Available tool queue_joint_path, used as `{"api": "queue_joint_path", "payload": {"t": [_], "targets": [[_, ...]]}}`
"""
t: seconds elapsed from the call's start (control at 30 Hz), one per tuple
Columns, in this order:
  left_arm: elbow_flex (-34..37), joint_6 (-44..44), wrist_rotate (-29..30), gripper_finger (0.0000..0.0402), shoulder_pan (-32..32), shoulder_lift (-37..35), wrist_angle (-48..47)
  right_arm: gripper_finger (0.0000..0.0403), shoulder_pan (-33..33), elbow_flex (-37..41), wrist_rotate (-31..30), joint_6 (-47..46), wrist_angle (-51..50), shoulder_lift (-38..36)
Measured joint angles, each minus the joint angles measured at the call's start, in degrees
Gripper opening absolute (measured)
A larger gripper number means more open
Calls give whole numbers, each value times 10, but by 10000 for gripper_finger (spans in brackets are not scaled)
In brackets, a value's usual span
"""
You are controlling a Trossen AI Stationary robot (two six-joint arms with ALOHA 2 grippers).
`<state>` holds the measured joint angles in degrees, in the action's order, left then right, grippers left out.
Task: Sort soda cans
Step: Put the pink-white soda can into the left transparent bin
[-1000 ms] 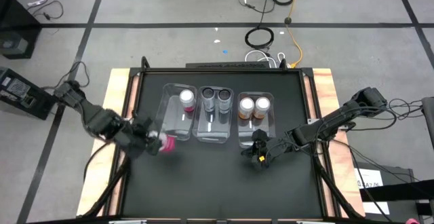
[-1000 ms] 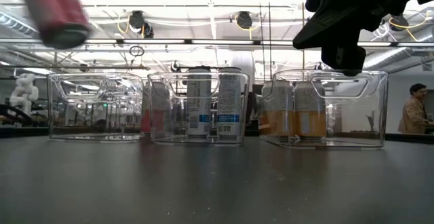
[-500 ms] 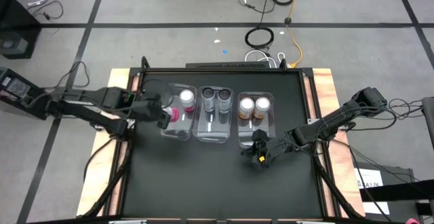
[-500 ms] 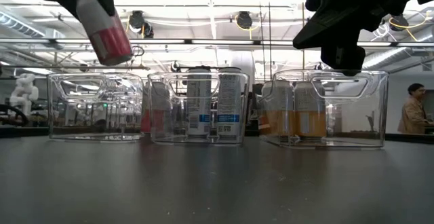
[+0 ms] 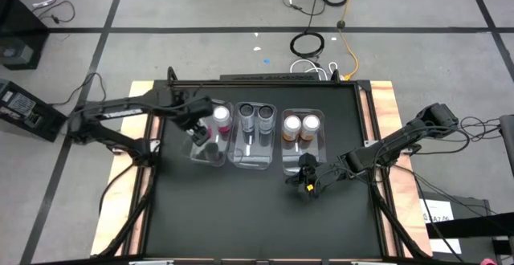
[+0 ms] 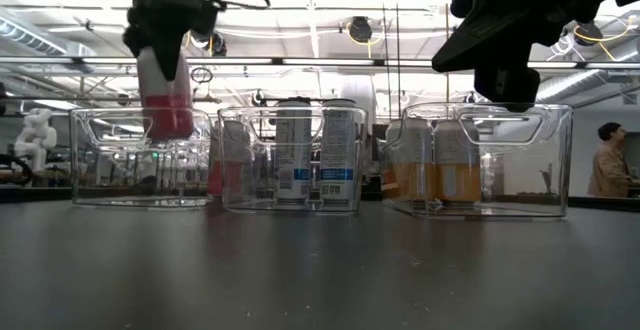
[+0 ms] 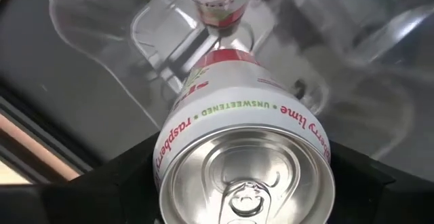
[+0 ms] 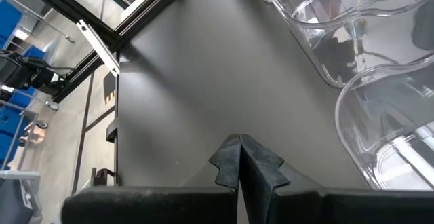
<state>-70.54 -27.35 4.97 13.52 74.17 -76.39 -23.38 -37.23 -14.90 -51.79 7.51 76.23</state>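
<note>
My left gripper [image 5: 198, 120] is over the left clear bin [image 5: 210, 157] and shut on a pink raspberry-lime can [image 6: 166, 95]. That can hangs upright, with its lower end below the bin's rim in the low view. A second pink can [image 5: 221, 119] stands in the same bin. Two dark cans [image 5: 255, 112] stand in the middle bin [image 5: 253, 159], and two orange cans [image 5: 300, 124] in the right bin [image 5: 318, 148]. My right gripper [image 5: 306, 178] is shut, touches nothing, and hovers just in front of the right bin. My left gripper pinches the pink can just under its silver top [image 7: 244, 180], one finger [image 7: 115, 187] on each side of the body. The fingers come from above, pointing down. The can hangs upright below them, lifted clear, partly lowered into the left bin.
The three clear bins stand side by side across the middle of the black tabletop [image 5: 241, 217]. Wooden rails run along the table's left and right edges. Cables lie on the floor past the far edge. A person [image 6: 610, 165] stands in the room behind.
My left gripper carried the pink can from near the table's left edge toward the far edge and a little right, ending over the left bin. The can went from tilted to upright and came down toward the bin. The right arm kept still.
</note>
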Motion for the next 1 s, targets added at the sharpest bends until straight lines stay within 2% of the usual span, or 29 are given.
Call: {"api": "queue_joint_path", "payload": {"t": [0.13,0.43,0.87,1.0], "targets": [[0,96,-2,308,35,24,-9,0,-4,0,0,-10,0,0],[0,204,17,308,102,70,37,0,-11,0,-2,-11,0,0],[0,296,-4,308,155,159,62,0,-11,0,-17,-15,0,0],[0,299,-9,308,166,165,103,0,-11,0,-17,-15,0,0]]}}
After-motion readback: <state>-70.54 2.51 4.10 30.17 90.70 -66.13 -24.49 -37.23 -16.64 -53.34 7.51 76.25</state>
